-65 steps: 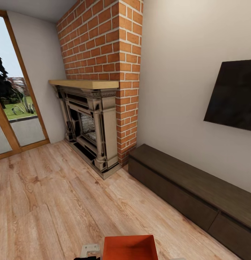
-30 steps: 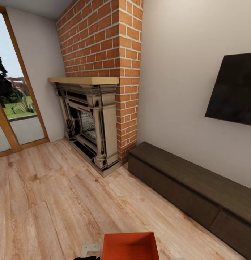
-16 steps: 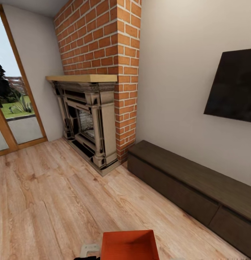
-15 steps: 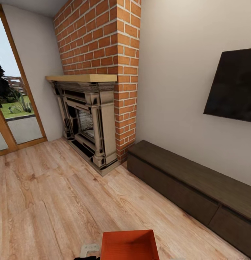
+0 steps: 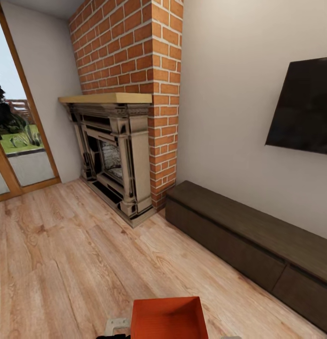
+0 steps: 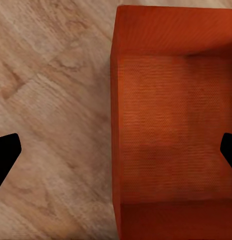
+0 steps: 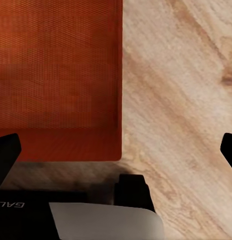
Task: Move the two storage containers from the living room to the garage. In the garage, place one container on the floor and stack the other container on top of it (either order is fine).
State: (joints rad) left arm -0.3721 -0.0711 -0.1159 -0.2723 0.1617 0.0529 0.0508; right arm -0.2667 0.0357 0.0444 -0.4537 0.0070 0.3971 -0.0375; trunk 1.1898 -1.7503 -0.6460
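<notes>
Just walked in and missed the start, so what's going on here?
The robot is in the living room, facing a brick fireplace with a low dark cabinet along the wall to its right. An orange-red storage container sits open side up just in front of its body, over the wood plank floor. Both wrist cameras look down on that container, with dark claw fingertips spread wide at the frame edges. Whether either claw actually grips it can't be told.

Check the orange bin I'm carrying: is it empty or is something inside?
Empty. The storage container shows a bare ribbed orange interior in the left wrist view, and the head view shows nothing inside either.
</notes>
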